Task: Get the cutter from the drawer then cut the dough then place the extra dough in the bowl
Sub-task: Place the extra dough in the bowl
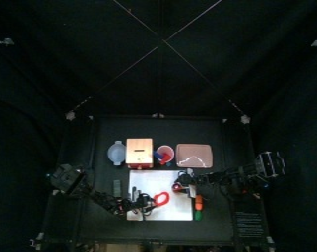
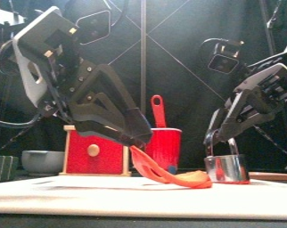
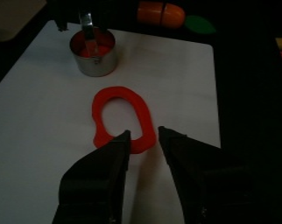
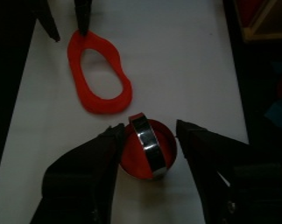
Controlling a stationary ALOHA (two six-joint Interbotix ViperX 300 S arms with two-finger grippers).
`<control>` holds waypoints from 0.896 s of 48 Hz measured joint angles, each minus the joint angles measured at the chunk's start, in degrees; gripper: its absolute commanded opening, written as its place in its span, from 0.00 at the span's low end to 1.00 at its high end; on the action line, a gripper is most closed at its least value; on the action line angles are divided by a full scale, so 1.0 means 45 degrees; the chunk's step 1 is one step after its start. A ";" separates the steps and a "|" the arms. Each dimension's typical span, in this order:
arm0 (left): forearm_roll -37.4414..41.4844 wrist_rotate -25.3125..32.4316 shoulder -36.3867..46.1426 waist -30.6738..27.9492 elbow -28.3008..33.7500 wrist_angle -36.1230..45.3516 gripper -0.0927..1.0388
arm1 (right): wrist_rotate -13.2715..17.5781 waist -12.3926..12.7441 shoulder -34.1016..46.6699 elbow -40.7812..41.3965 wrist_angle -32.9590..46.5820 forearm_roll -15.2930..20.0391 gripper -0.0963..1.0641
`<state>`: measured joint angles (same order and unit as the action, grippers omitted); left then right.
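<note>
A red dough ring lies on the white cutting board, with its left end raised off the surface. My left gripper is open at that raised edge; in the left wrist view the ring runs from between the jaws out over the board. The round metal cutter stands on the board's right part. My right gripper is open over it. In the right wrist view the cutter, with a red dough disc inside, sits between the jaws, next to the ring.
Behind the board stand the wooden box with its red drawer front, the blue-grey bowl left of it and a red cup holding a red knife. The pink tray lies at the back right. Toy foods lie near the board's right edge.
</note>
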<state>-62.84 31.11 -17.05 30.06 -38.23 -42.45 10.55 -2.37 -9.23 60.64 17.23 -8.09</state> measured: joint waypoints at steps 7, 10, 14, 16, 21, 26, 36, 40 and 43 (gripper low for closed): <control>-0.0020 -0.0020 0.0039 -0.0039 -0.0020 0.0000 0.76 | 0.0000 0.0000 -0.0020 0.0000 0.0000 -0.0215 0.88; -0.0020 -0.0059 0.0039 -0.0078 -0.0020 0.0000 0.77 | 0.0020 0.0000 -0.0020 0.0000 0.0000 -0.0293 0.88; -0.0020 -0.0059 0.0098 -0.0117 0.0000 -0.0020 0.79 | 0.0020 -0.0020 -0.0059 0.0000 0.0000 -0.0352 0.88; -0.0020 -0.0059 0.0156 -0.0137 0.0020 -0.0039 0.80 | 0.0020 0.0000 -0.0078 0.0000 0.0000 -0.0352 0.88; -0.0020 -0.0059 0.0293 -0.0195 0.0020 -0.0059 0.81 | 0.0020 0.0000 -0.0098 0.0000 0.0000 -0.0371 0.88; -0.0098 -0.0059 0.0313 -0.0312 0.0020 -0.0059 0.81 | 0.0020 -0.0020 -0.0117 0.0000 -0.0039 -0.0371 0.88; -0.0410 0.0098 0.0059 -0.1113 0.0156 0.0156 0.81 | -0.0020 -0.0020 -0.0117 0.0000 -0.0156 -0.0430 0.88; -0.0352 0.0332 -0.0039 -0.1523 0.0254 0.0430 0.81 | -0.0020 -0.0020 -0.0137 0.0000 -0.0156 -0.0508 0.88; -0.0059 0.0625 -0.0078 -0.1836 0.0371 0.0781 0.81 | -0.0020 -0.0020 -0.0156 0.0000 -0.0176 -0.0527 0.88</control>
<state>-63.11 33.93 -17.40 21.80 -36.56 -38.94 10.46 -2.46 -9.93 60.64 16.44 -10.46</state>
